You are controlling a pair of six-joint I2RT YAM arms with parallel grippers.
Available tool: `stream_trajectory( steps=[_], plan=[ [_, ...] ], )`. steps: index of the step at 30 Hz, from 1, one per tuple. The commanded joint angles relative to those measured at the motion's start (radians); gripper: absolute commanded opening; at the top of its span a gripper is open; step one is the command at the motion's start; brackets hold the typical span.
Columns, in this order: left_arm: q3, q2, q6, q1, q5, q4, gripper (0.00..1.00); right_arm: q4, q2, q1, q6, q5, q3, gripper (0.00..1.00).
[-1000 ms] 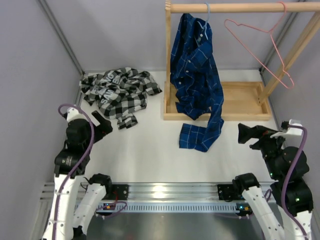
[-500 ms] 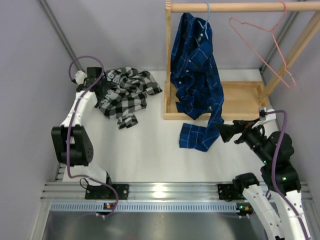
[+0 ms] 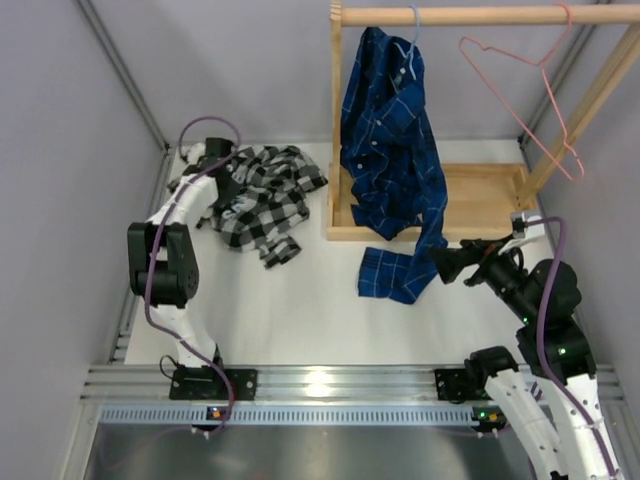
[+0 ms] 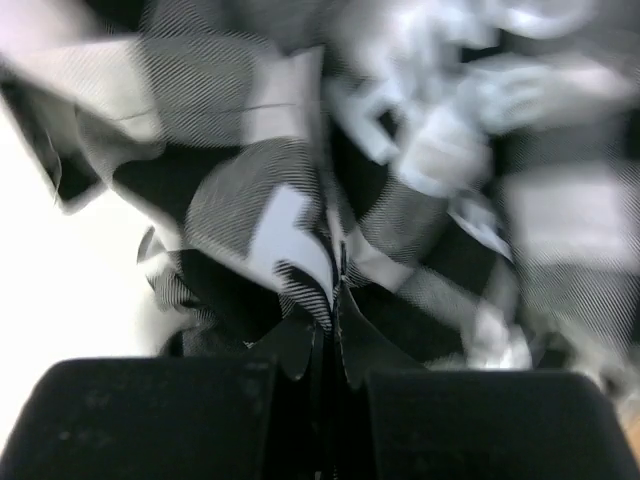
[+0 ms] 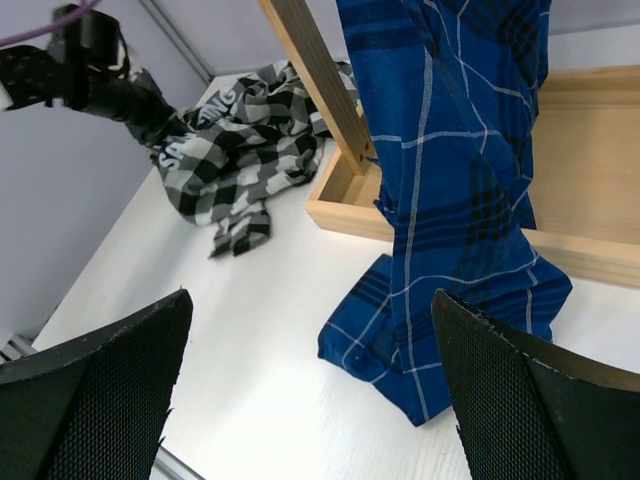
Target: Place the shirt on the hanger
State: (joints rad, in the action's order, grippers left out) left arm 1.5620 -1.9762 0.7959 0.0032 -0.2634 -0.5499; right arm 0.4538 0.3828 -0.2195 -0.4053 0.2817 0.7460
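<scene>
Left pincer (image 4: 330, 300) clamps the shirt (image 3: 265, 195), right pincer (image 5: 310, 330) gapes — a second shirt (image 3: 390, 150), two hangers (image 3: 545, 66).

This is a robotics lab cell, not a home or a shop. Two black-and-white robot arms, the left arm (image 3: 160, 265) and the right arm (image 3: 545, 295), are bolted to a silver slotted aluminium rail (image 3: 340, 385) at the near edge of a bare white worktop (image 3: 300, 305). Purple cables loop along the arms. Plain pale grey wall panels (image 3: 60, 200) box the space in. The only furnishings are a small light wooden garment rack (image 3: 470, 15) on a shallow wooden tray base (image 3: 480, 195), which carries a blue plaid shirt (image 3: 385, 150) and a thin pink wire hanger (image 3: 541, 65). A black-and-white checked flannel shirt (image 3: 255, 195) lies crumpled on the worktop.
</scene>
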Motion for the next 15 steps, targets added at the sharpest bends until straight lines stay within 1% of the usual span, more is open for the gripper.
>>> stream_trajectory(
  steps=[1, 2, 4, 5, 6, 7, 8, 9, 10, 11, 12, 13, 14, 15],
  plan=[
    [-0.123, 0.368, -0.115, -0.286, -0.171, 0.073, 0.00, -0.073, 0.011, 0.012, 0.000, -0.016, 0.003, 1.00],
    [-0.240, 0.499, -0.104, -0.451, -0.294, 0.073, 0.00, -0.073, 0.013, 0.012, 0.005, -0.027, 0.001, 0.99],
    [-0.368, 0.615, -0.054, -0.601, -0.351, 0.074, 0.00, -0.073, 0.016, 0.012, 0.011, -0.056, 0.000, 1.00],
    [-0.487, 0.708, -0.002, -0.668, -0.374, 0.074, 0.00, -0.075, 0.018, 0.011, 0.017, -0.059, 0.000, 0.99],
    [-0.543, 0.747, 0.028, -0.798, -0.419, 0.071, 0.00, -0.075, 0.022, 0.012, 0.025, -0.061, 0.001, 0.99],
    [-0.595, 0.785, 0.052, -0.862, -0.424, 0.070, 0.00, -0.073, 0.031, 0.012, 0.037, -0.059, 0.004, 0.99],
    [-0.641, 0.818, 0.102, -0.962, -0.428, 0.065, 0.00, -0.072, 0.037, 0.012, 0.045, -0.058, 0.007, 0.99],
    [-0.721, 0.879, 0.130, -1.006, -0.413, 0.055, 0.00, -0.069, 0.050, 0.012, 0.058, -0.047, 0.012, 0.99],
    [-0.756, 0.908, 0.155, -1.051, -0.402, 0.054, 0.00, -0.069, 0.057, 0.011, 0.062, -0.041, 0.013, 0.99],
    [-0.790, 0.936, 0.205, -1.145, -0.395, 0.054, 0.00, -0.066, 0.062, 0.012, 0.065, -0.035, 0.019, 0.99],
    [-0.840, 0.974, 0.225, -1.193, -0.386, 0.060, 0.00, -0.067, 0.077, 0.011, 0.068, -0.023, 0.021, 1.00],
    [-0.856, 0.982, 0.245, -1.250, -0.376, 0.067, 0.00, -0.067, 0.083, 0.012, 0.069, -0.016, 0.023, 0.99],
    [-0.865, 0.981, 0.240, -1.373, -0.387, 0.079, 0.00, -0.069, 0.091, 0.012, 0.071, 0.005, 0.023, 0.99],
    [-0.876, 0.953, 0.211, -1.432, -0.395, 0.105, 0.00, -0.084, 0.109, 0.012, 0.071, 0.026, 0.021, 0.99]
  ],
)
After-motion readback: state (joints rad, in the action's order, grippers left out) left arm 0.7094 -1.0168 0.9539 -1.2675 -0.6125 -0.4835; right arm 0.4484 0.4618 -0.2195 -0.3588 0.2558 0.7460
